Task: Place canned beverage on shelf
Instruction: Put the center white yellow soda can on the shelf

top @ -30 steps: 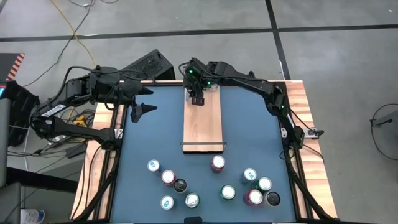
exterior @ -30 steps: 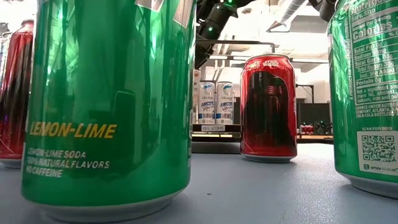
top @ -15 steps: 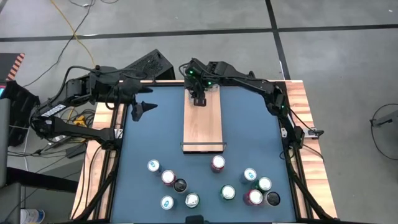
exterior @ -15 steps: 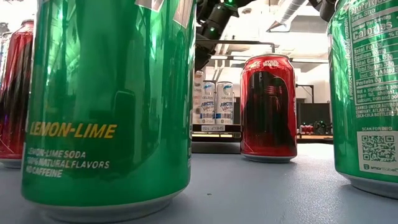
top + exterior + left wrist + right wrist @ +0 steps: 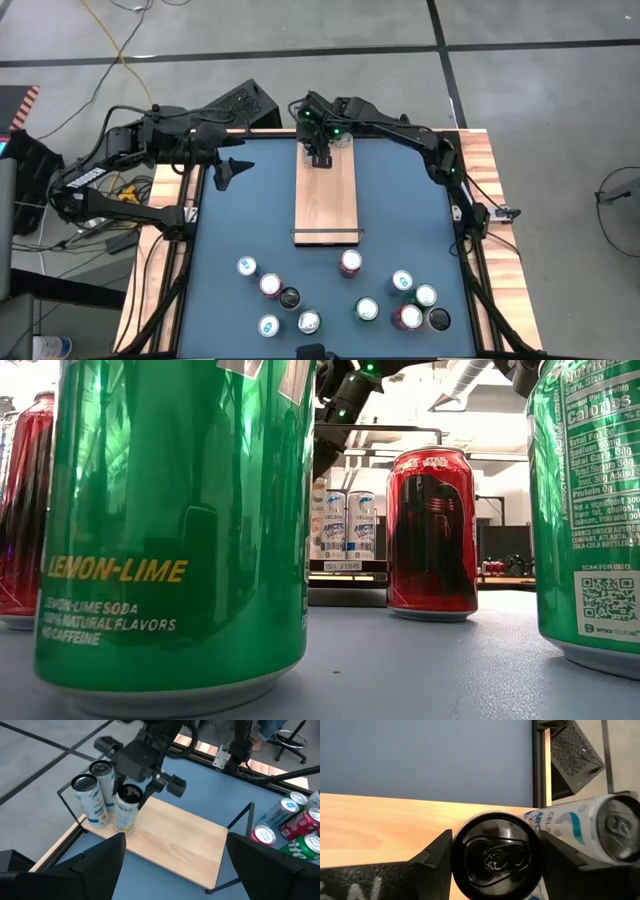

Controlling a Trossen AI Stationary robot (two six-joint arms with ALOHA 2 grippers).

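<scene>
My right gripper straddled a slim black-topped can, one dark finger on each side of its lid, closed against it. From my left wrist I could see that same can standing upright on the shelf, with the right gripper low over its top, hiding part of the rim. I could not make out its label clearly.

Just beside it stood two white slim cans, close together at the far end of the shelf by the black wire rail. In the right wrist view only one white can showed, cut off at the frame's edge.

From above, the right gripper covered that end of the shelf, so the cans under it were hidden. The rest of the plank lay bare down to the nearer rail.

My left gripper hung over the blue table, well apart from the shelf, its fingers spread wide and holding nothing.

Near the table's front edge stood a loose group of cans. In the low view a green can and a red can blocked most of the scene, with only the white cans on the shelf showing between them.
</scene>
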